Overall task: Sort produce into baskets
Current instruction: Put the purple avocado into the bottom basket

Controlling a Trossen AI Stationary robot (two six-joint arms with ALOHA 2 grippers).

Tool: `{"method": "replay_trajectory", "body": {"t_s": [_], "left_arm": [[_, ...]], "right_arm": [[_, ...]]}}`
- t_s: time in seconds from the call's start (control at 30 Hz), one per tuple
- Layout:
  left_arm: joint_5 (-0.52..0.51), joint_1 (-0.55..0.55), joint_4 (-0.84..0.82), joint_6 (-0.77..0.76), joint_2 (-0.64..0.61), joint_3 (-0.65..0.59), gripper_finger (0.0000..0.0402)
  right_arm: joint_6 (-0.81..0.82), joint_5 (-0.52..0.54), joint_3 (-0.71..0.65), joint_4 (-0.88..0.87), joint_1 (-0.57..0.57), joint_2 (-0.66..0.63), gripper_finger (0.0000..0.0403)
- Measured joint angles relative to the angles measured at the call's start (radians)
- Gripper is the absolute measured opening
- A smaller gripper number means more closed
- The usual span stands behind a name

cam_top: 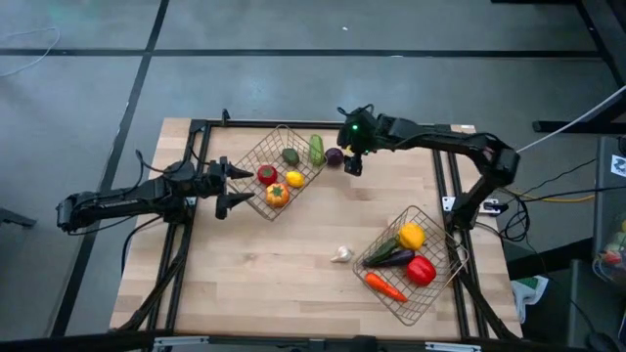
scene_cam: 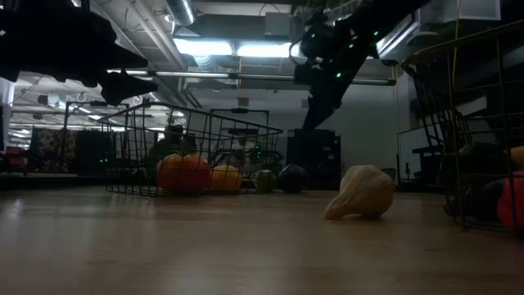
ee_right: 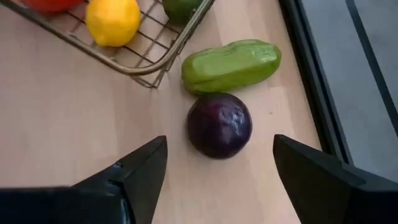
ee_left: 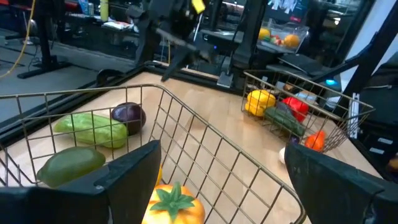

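The left wire basket (cam_top: pixel 256 152) holds a tomato (cam_top: pixel 266 175), an orange pepper (cam_top: pixel 277 195), a lemon (cam_top: pixel 294 179) and an avocado (cam_top: pixel 290 155). A cucumber (ee_right: pixel 231 65) and a purple onion (ee_right: pixel 219 124) lie on the table just outside the basket's far right side. My right gripper (ee_right: pixel 217 149) hangs open above the onion, a finger on either side, touching nothing. My left gripper (cam_top: pixel 233 187) stands open and raised at the left basket's left corner, pointing level toward it. A garlic bulb (cam_top: pixel 341 254) lies alone mid-table.
The right wire basket (cam_top: pixel 435 293) stands near the table's near right corner. It holds a yellow pepper (cam_top: pixel 411 235), an aubergine (cam_top: pixel 389 258), a red pepper (cam_top: pixel 421 270) and a carrot (cam_top: pixel 384 286). Bare wood stretches between the baskets. A black rail (ee_right: pixel 311 74) runs past the cucumber.
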Motion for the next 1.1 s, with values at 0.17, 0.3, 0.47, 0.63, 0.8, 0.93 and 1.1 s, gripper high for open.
{"method": "replay_trajectory", "body": {"t_s": [0.17,0.3,0.47,0.63,0.8,0.93,1.1], "left_arm": [[0.000,0.000,0.002,-0.009,0.000,0.000,0.0335],[-0.001,0.000,0.002,-0.009,0.000,0.000,0.0335],[-0.001,0.000,0.001,-0.009,0.001,0.000,0.0335],[-0.001,0.000,0.000,-0.009,0.001,0.000,0.0335],[-0.001,0.000,-0.005,-0.008,0.001,0.000,0.0335],[-0.001,0.000,-0.005,-0.008,0.001,0.000,0.0335],[-0.001,0.000,-0.009,-0.008,0.001,0.000,0.0335]], "right_arm": [[-0.048,0.001,0.078,0.007,0.002,0.103,0.0291],[-0.070,0.006,0.159,-0.020,0.002,0.193,0.0291],[-0.073,0.016,0.244,-0.117,0.002,0.271,0.0291],[-0.099,0.061,0.256,-0.152,0.002,0.302,0.0291],[-0.109,0.073,0.256,-0.149,0.001,0.320,0.0291],[-0.130,0.081,0.256,-0.146,0.001,0.332,0.0291],[-0.131,0.081,0.256,-0.153,0.002,0.342,0.0291]]}}
